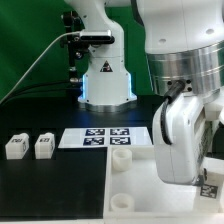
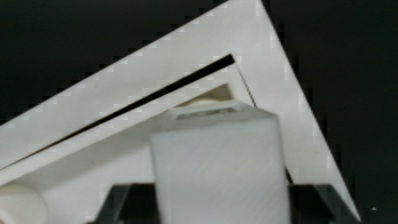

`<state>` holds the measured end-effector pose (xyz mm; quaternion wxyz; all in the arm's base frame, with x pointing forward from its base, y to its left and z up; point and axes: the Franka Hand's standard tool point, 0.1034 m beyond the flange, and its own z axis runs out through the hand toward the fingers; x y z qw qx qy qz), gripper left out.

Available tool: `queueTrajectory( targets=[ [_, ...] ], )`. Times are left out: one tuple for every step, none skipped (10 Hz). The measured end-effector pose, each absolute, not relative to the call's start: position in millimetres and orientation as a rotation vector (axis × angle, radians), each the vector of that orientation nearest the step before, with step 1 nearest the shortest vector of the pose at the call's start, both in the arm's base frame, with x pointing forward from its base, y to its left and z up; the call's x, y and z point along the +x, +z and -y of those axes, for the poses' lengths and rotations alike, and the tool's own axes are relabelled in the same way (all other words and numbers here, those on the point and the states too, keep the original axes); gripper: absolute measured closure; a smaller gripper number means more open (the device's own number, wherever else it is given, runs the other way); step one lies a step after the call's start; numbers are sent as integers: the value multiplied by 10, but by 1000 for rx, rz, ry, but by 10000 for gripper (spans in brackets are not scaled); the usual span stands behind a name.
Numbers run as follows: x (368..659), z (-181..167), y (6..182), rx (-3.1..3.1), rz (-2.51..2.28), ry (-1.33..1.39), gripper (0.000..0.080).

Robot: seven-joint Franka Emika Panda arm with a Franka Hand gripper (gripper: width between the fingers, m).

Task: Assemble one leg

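Observation:
My gripper (image 1: pixel 200 172) is opening around a white leg (image 1: pixel 208 186) with a black-and-white tag over the exterior view's right part of the large white tray (image 1: pixel 135 185). In the wrist view the leg (image 2: pixel 214 160) stands as a white block between my dark fingers (image 2: pixel 128 203), with the gripper (image 2: pixel 217 208) above a corner of the tray (image 2: pixel 107 110). Whether the leg touches the tray is hidden. Two more legs (image 1: pixel 15 146) (image 1: pixel 43 146) lie on the black table at the exterior view's left.
The marker board (image 1: pixel 105 138) lies flat behind the tray. The tray has round sockets (image 1: pixel 121 155) (image 1: pixel 121 201) along its left edge. The arm's white base (image 1: pixel 105 80) stands at the back, with a cable running to the left.

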<state>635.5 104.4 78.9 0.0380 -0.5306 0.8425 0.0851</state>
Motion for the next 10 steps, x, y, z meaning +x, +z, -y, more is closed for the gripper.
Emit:
queueTrajectory(
  targets=[
    [6342,-1049,774,-1637,-2582,264,488],
    [6338,-1051,769,-1638,-2583,265,273],
    [6329,-1084,768,-1644,-2581,268,273],
    [6293,-1202,769,-1669,-2570,280,177],
    [6283,-1296,803,-1687,-2555,280,177],
    [6275,-1366,847,-1702,-2541,282,155],
    [6259,-1393,857,-1711,-2539,290,151],
    [6256,-1379,842,-1713,-2540,290,151],
    [6255,-1382,840,-1714,-2539,290,150],
    [6254,-1382,838,-1714,-2540,290,150]
  ],
)
